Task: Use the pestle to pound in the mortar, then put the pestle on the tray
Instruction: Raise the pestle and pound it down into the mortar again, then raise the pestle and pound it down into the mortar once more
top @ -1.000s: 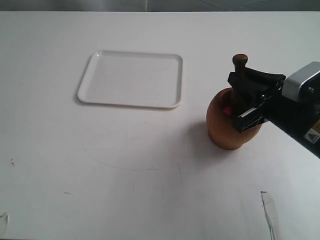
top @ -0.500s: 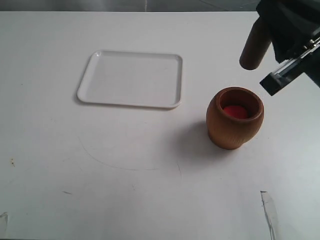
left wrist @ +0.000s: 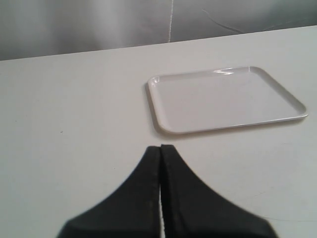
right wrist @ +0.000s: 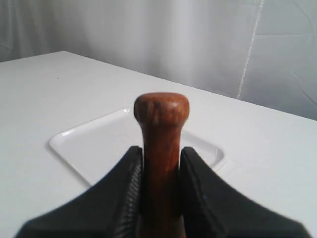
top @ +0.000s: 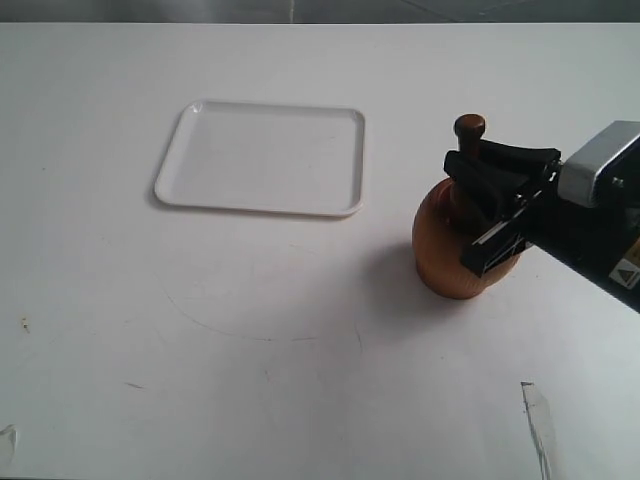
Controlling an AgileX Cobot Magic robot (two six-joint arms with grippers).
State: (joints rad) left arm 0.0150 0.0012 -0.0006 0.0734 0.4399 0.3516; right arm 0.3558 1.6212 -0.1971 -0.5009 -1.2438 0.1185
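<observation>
In the exterior view I have the tray (top: pixel 260 160) lying flat on the white table (top: pixel 300 360), left of centre toward the far side, with nothing on it. The mortar (top: pixel 438 250) stands upright on the table to the right of the tray, near it but not touching. The pestle (top: pixel 469 128) stands upright in the mortar: only its small knob and a bit of neck show above my right gripper (top: pixel 468 200), and the thick end is down inside the cup, hidden by the black fingers. The right gripper reaches in from the right edge and is clamped on the pestle's neck just over the mortar's mouth. I cannot see the mortar's inside from here. The left arm is out of this view.

In the left wrist view, my left gripper (left wrist: pixel 161 151) has its two black fingers pressed together with nothing between them, held above bare table. The tray (left wrist: pixel 223 96) lies ahead of it, well apart, and it is empty here too.

In the right wrist view, the pestle (right wrist: pixel 161 111) fills the middle, its rounded knob above a narrow neck. The right gripper (right wrist: pixel 159 163) has a ribbed finger tight against each side of that neck. The tray (right wrist: pixel 94 148) shows behind the pestle on the table, partly covered by the fingers. The mortar is out of sight in this view.
</observation>
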